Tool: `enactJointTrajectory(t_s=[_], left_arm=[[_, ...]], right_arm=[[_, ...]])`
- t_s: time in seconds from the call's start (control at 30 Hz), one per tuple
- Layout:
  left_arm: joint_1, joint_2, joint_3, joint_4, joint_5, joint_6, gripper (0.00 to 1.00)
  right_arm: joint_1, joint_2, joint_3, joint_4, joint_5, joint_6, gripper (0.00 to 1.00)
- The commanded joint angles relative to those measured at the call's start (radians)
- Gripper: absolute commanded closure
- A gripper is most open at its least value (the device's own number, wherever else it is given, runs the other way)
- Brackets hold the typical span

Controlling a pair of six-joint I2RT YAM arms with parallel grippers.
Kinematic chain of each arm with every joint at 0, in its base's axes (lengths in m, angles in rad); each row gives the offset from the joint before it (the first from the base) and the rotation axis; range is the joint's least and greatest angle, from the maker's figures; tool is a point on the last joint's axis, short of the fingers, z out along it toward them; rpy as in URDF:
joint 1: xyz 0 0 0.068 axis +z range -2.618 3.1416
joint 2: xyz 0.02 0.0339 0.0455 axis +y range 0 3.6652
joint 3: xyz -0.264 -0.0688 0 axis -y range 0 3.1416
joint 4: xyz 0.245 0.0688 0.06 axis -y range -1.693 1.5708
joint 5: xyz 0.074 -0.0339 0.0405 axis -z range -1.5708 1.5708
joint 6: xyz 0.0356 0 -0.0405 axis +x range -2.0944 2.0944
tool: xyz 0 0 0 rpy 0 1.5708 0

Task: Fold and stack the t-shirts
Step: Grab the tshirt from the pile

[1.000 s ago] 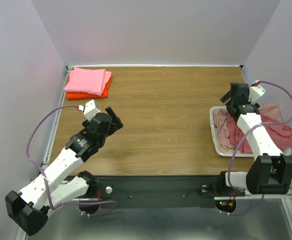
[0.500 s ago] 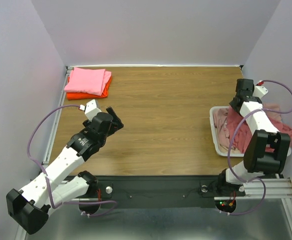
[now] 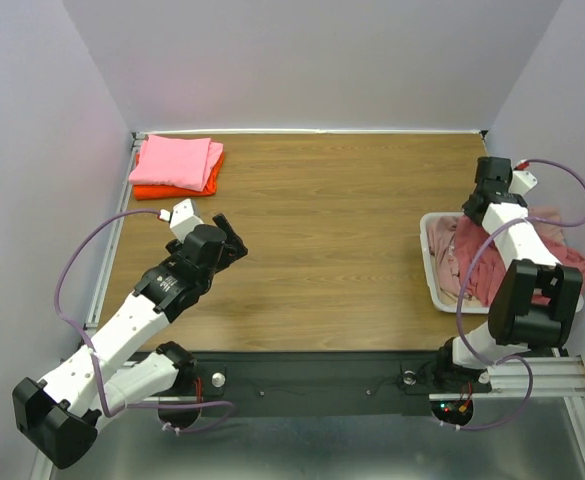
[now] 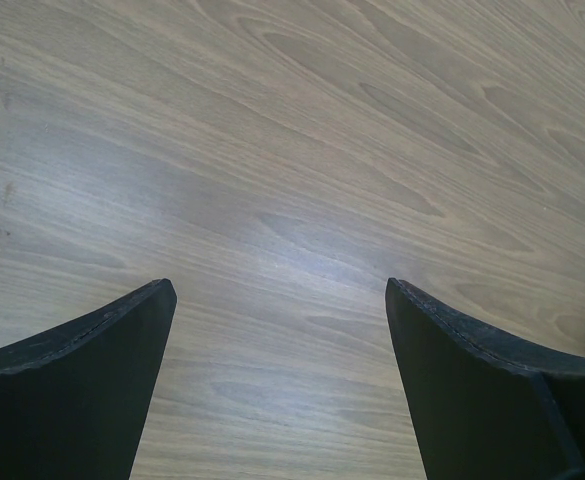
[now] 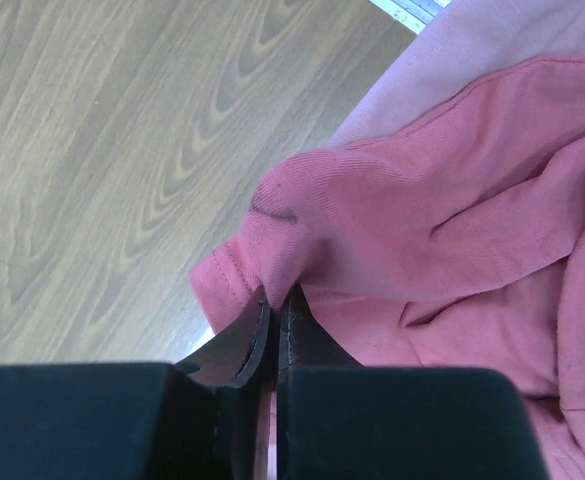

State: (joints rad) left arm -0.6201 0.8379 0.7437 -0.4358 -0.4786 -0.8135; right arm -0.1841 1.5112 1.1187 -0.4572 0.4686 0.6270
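Dips down at the white basket's (image 3: 425, 262) far corner since a second ago, clamping the right gripper (image 5: 275, 300) on a rose-red t-shirt (image 5: 452, 220) fold at its rim. Holds the left gripper (image 4: 277, 300) spread wide over the wooden tabletop (image 4: 292, 120).

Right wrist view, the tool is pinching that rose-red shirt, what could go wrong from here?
1. The right tool holds only a small fold at the edge of the rose-red shirt, so the cloth may slip out when lifted.
2. That shirt lies bunched against a paler pink shirt in the white basket, so a pull might drag the neighbour along or shift the basket.
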Motion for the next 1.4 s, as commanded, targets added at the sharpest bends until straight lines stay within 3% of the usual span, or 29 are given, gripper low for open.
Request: enactJointTrajectory(t_s=[0.0, 0.3, 0.67, 0.8, 0.93, 1.07, 1.2, 1.23, 1.27, 1.3, 1.37], left_arm=[[0.000, -0.017, -0.004, 0.025, -0.020, 0.002, 0.02], [0.000, -0.036, -0.006, 0.026, -0.015, 0.002, 0.02], [0.000, -0.063, -0.018, 0.034, -0.003, -0.003, 0.02], [0.000, -0.068, -0.018, 0.035, -0.002, -0.003, 0.02], [0.000, -0.066, -0.015, 0.031, 0.003, -0.001, 0.02], [0.000, -0.059, -0.014, 0.029, 0.002, -0.001, 0.02], [0.000, -0.048, -0.014, 0.028, 0.005, -0.001, 0.02], [0.000, -0.046, -0.014, 0.029, 0.003, -0.001, 0.02], [0.002, -0.045, -0.014, 0.031, 0.003, -0.001, 0.02], [0.000, -0.042, -0.014, 0.034, 0.003, 0.000, 0.02], [0.000, -0.037, -0.012, 0.048, 0.006, 0.007, 0.02]], right_arm=[[-0.009, -0.086, 0.024, 0.035, -0.028, -0.019, 1.00], [-0.009, -0.336, 0.081, 0.017, 0.011, -0.081, 1.00], [-0.011, -0.401, 0.308, -0.027, -0.016, -0.118, 0.99], [-0.009, -0.407, 0.210, -0.041, -0.028, -0.099, 0.99], [-0.009, -0.367, 0.106, -0.043, -0.139, -0.072, 0.97], [-0.009, -0.226, 0.073, -0.044, -0.243, -0.096, 0.92], [-0.009, -0.167, 0.092, -0.061, -0.260, -0.107, 0.57], [-0.009, -0.181, 0.090, -0.067, -0.252, -0.102, 0.36], [-0.009, -0.196, 0.092, -0.069, -0.240, -0.095, 0.24], [-0.009, -0.233, 0.092, -0.080, -0.210, -0.092, 0.05], [-0.009, -0.279, 0.092, -0.107, -0.158, -0.066, 0.00]])
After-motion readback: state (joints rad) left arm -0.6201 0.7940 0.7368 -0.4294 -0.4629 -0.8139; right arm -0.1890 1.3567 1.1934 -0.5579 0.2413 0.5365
